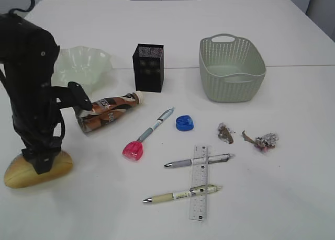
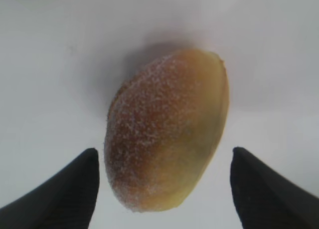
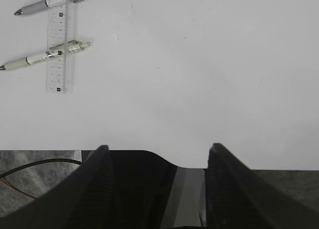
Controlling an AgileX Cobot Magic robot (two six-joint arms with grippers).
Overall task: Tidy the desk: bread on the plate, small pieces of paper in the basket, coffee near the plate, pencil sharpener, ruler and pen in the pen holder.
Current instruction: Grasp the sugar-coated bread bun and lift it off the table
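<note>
Left wrist view: spread fingers [image 2: 55, 194] straddle the bread [image 2: 167, 131], ungripped. Next: close, lift to the plate [image 1: 84, 62]. Right fingers [image 3: 227, 184] hang apart, empty.

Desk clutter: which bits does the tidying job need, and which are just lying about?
Job: golden sugared bun; wavy green glass plate; brown-label coffee bottle; black mesh pen holder; sage perforated basket; crumpled paper scraps; clear ruler; three pens; blue sharpener.
Lying about: possibly pink heart-shaped piece; purpose unclear.
</note>
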